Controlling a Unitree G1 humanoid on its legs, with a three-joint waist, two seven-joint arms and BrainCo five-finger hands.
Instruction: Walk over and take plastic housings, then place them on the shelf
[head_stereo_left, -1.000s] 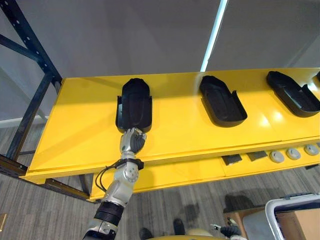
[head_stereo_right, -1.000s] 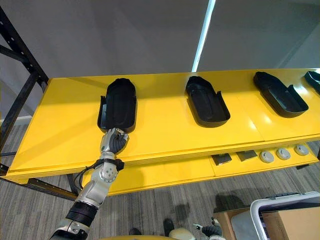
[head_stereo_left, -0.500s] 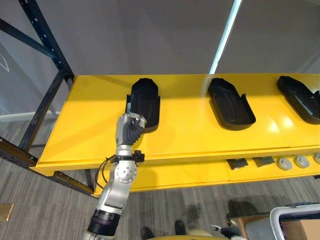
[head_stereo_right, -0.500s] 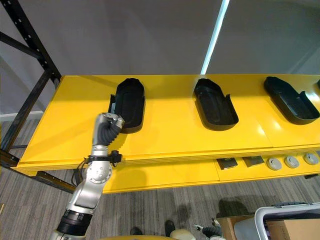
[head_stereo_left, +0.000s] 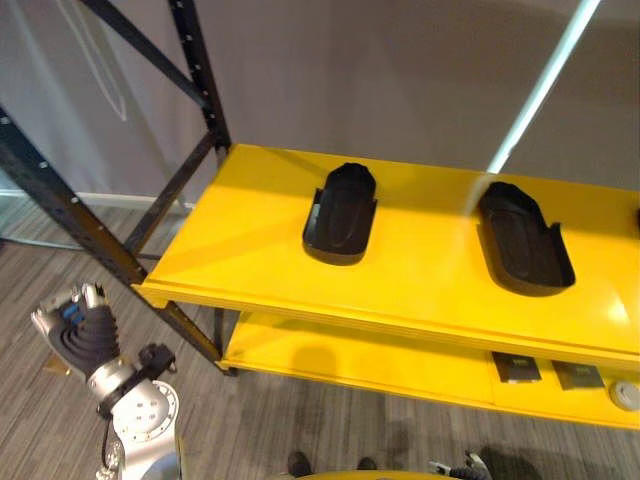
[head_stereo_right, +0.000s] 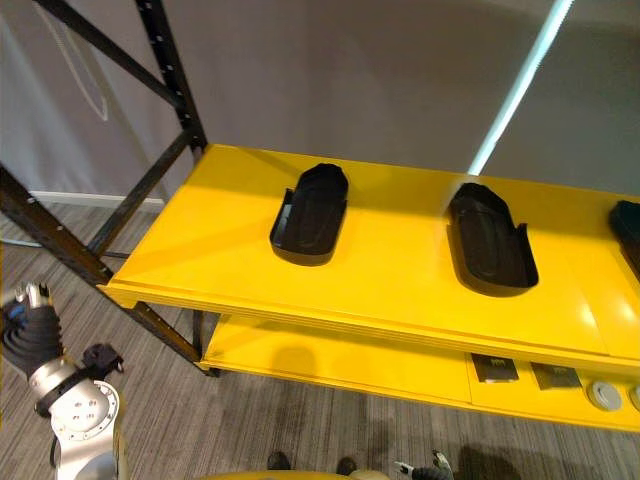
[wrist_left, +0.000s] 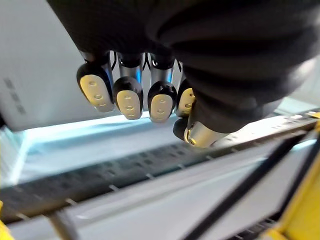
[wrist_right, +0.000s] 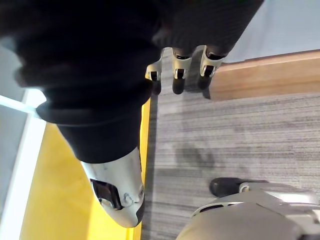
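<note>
Yellow shelf (head_stereo_left: 250, 262) carries the plastic housings (head_stereo_left: 342, 212) flat and spaced apart, so we judge placing done; our left robot hand (head_stereo_left: 75, 322) is raised beside it, curled on nothing.

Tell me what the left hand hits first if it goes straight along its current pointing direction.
Probably the black rack frame: the left hand points at its perforated beam, with the grey wall behind. Depth is unclear.
</note>
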